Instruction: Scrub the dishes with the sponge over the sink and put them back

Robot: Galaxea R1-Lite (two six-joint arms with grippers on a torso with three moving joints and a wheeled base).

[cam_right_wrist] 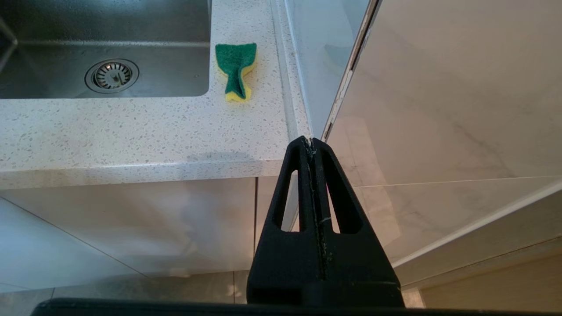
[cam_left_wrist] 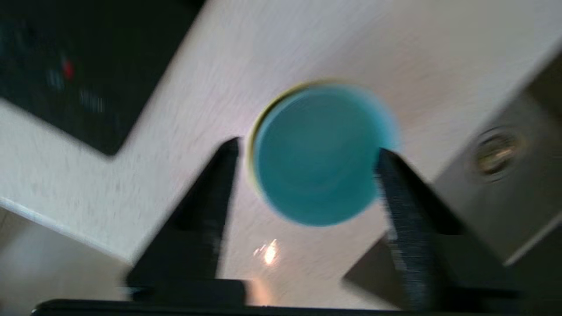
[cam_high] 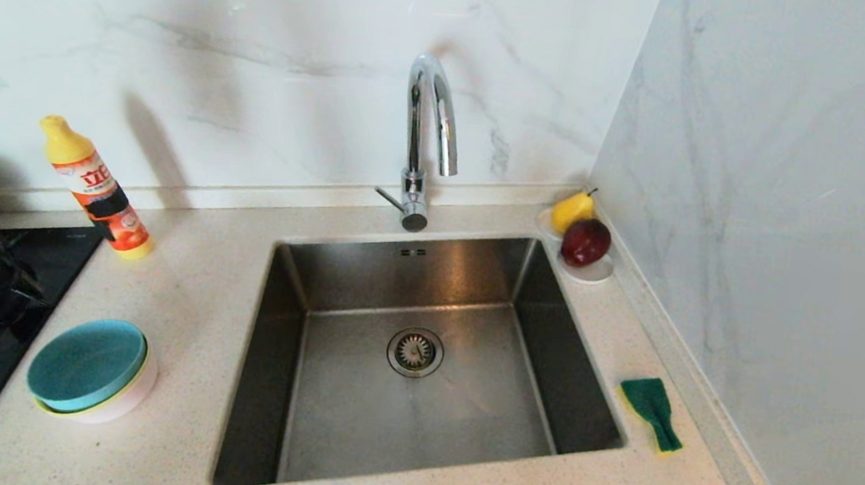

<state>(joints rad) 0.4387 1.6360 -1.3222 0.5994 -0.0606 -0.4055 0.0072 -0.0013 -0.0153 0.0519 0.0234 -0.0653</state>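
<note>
The sink lies to the right of the left gripper, which hangs above the counter with its fingers spread wide. Directly under it stand the stacked bowls, teal one on top. The right gripper, pressed closed, is low before the counter edge; the sponge lies beyond it beside the sink.

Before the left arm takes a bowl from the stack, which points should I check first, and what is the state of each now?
1. Left gripper jaws open, empty: ok.
2. Teal bowl on top of the stack, seen between the jaws: ok.
3. Bowls beneath nested evenly: cannot tell.
4. Sink has nothing in it: ok.
5. Sponge on the counter, right of the sink: ok.
6. Right gripper shut, parked below the counter edge: ok.
</note>
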